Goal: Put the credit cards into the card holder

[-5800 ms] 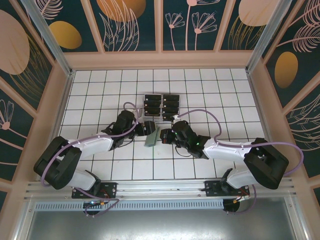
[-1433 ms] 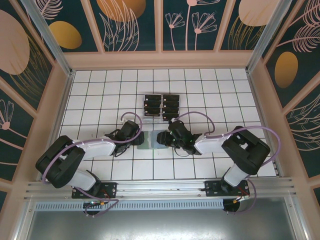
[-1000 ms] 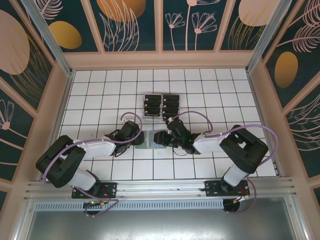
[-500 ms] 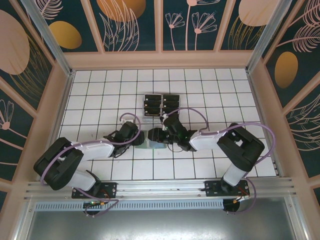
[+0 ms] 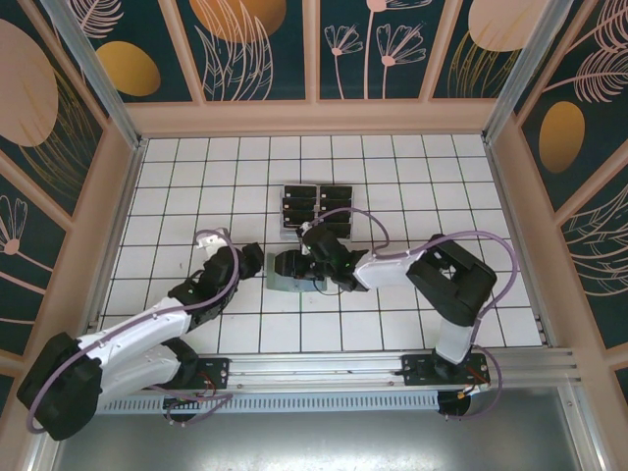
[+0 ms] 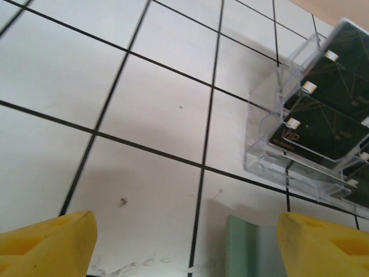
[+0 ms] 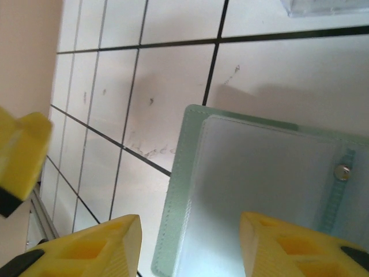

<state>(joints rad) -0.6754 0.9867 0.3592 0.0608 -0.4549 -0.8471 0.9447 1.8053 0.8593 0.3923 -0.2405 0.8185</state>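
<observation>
1. Left gripper [image 5: 249, 261]: in the overhead view we locate it on the white tiled table [image 5: 422, 177], just left of the card holder [image 5: 294, 284] and clear of it. In the left wrist view its yellow fingers [image 6: 49, 242] stand wide apart at the lower corners, with bare tile between them. We record this tool as open and empty.

2. Right gripper [image 5: 286, 265]: in the overhead view we find it directly over the card holder, with the arm reaching in from the right. In the right wrist view its two yellow fingertips [image 7: 86, 251] are parted. One sits over the tile outside the holder's edge, the other over the holder's frosted inner panel. Nothing is clamped between them. We cannot tell whether the tips touch the surface below.

3. Card holder: the grey-green wallet lies flat on the table, near the middle, just in front of the clear plastic rack [image 5: 316, 234]. In the right wrist view it shows a rounded corner, a stitched border and a small metal snap [image 7: 343, 171].

4. Credit cards [image 5: 300, 207]: the black cards sit in the slots of the rack, in two columns. We see several of them through its clear walls [image 6: 271, 156] from the left wrist camera
</observation>
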